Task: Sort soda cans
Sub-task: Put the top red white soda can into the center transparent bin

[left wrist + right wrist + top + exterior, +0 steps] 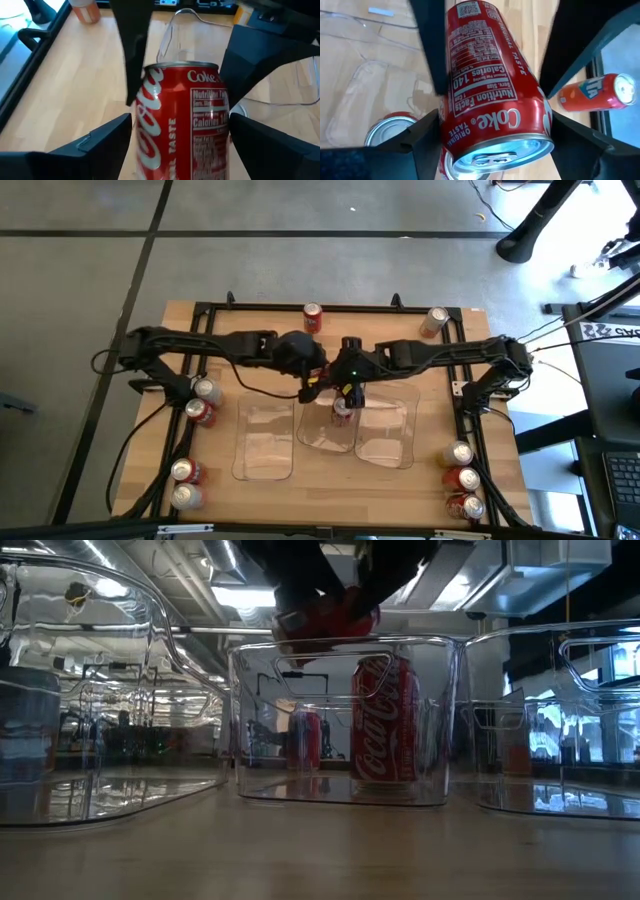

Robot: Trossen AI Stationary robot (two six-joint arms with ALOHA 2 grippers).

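Your two grippers meet at the centre of the high view, over the middle clear tray (325, 442). The left gripper (177, 135) and the right gripper (495, 125) each have their fingers closed against a red Coke can (492, 85) held between them, tilted above the tray. Inside that tray, another red can (385, 718) stands upright, centre of the low view. Loose soda cans (205, 402) sit at the table's left and right edges, and two near the top edge.
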